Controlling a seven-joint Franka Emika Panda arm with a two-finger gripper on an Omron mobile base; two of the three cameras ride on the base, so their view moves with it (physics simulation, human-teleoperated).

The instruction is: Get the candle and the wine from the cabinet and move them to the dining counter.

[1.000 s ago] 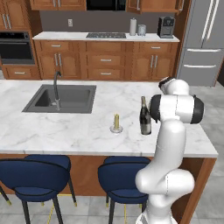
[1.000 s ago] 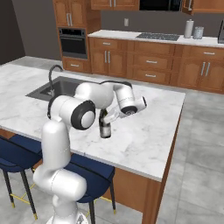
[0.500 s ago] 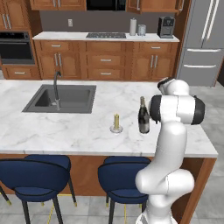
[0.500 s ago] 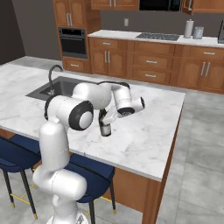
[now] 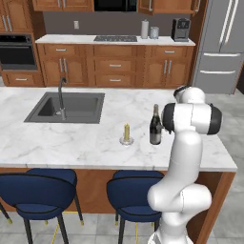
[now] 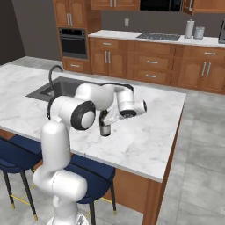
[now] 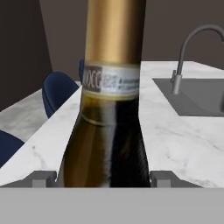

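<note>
In the left base view the wine (image 5: 155, 126) stands upright on the marble table (image 5: 95, 138), and the candle (image 5: 126, 134) stands just beside it on its left, on a small round dish; the two are close but apart. This view also shows the dark sink (image 5: 66, 106) with its faucet (image 5: 61, 97) further left, and the navy stools (image 5: 35, 188) at the near edge. The robot's arm hides the hand here.

The right base view shows what the left one does not: the gripper (image 6: 105, 117) is reached over the table and sits at the bottle, of which the lower part (image 6: 104, 129) is visible under the hand. The candle is hidden behind the arm in this view.

The hand view is very near to the wine (image 7: 111, 109). It shows a gold foil on the neck and a pale band label below it with small dark writing, too blurred to read. The bottle stands between the two finger tips (image 7: 41, 178), one at each side of its shoulder. The jaws are spread to the width of the bottle, but I cannot tell if they press it or are only beside it.
</note>
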